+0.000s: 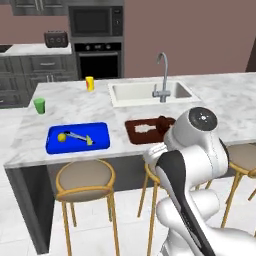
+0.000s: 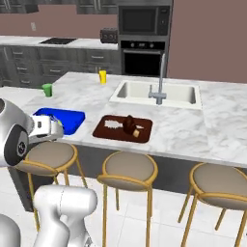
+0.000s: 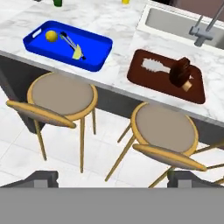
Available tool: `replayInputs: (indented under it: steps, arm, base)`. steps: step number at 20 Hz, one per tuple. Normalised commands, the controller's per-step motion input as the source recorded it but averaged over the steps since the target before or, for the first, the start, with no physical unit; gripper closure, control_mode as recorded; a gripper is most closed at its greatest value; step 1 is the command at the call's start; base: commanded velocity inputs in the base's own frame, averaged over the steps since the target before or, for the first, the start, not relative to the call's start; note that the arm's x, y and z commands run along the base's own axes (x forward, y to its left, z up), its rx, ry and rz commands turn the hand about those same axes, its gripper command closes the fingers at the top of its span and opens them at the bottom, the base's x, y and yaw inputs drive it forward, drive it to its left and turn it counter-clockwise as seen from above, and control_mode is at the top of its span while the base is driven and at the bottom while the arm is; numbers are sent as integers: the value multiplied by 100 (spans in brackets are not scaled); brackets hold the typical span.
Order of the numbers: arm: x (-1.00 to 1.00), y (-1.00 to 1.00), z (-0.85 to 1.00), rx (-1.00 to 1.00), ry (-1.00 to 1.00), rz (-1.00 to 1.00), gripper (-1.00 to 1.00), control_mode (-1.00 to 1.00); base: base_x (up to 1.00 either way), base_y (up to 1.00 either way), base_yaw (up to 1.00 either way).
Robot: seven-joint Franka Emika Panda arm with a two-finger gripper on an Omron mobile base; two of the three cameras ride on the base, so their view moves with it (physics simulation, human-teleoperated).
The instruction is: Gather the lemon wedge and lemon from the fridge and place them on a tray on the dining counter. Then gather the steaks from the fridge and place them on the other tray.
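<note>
On the dining counter lies a blue tray (image 3: 101, 61) (image 1: 102, 126) with a yellow lemon (image 3: 51, 36) (image 1: 62, 137) and a pale lemon wedge (image 3: 77, 53) (image 1: 89, 141) in it. To its right, a brown tray (image 3: 139, 75) (image 2: 98, 130) carries dark brown steaks heaped together at its right part. My gripper (image 3: 114, 178) is open and holds nothing. It hovers back from the counter, above the stools, looking down at both trays. The fridge is out of view.
Round stools (image 3: 61, 94) (image 3: 164, 127) stand along the counter's near side. A sink (image 1: 150, 91) with a faucet (image 1: 162, 75) sits behind the trays. A yellow cup (image 1: 90, 83) and a green cup (image 1: 39, 105) stand on the counter's left part.
</note>
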Motion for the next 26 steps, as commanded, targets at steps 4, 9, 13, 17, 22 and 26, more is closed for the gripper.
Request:
replayInputs:
  steps: [4, 9, 13, 17, 22, 26]
  arm:
    - [0, 0, 0, 0, 0, 0, -100, 100]
    - [0, 0, 0, 0, 0, 0, -100, 100]
    - [0, 0, 0, 0, 0, 0, -100, 100]
    - [0, 0, 0, 0, 0, 0, -100, 100]
    - [0, 0, 0, 0, 0, 0, -100, 100]
    - [0, 0, 0, 0, 0, 0, -100, 100]
  base:
    - [-14, 100, 0]
    - [0, 100, 0]
    - [0, 100, 0]
    - [0, 100, 0]
    - [0, 100, 0]
    - [3, 100, 0]
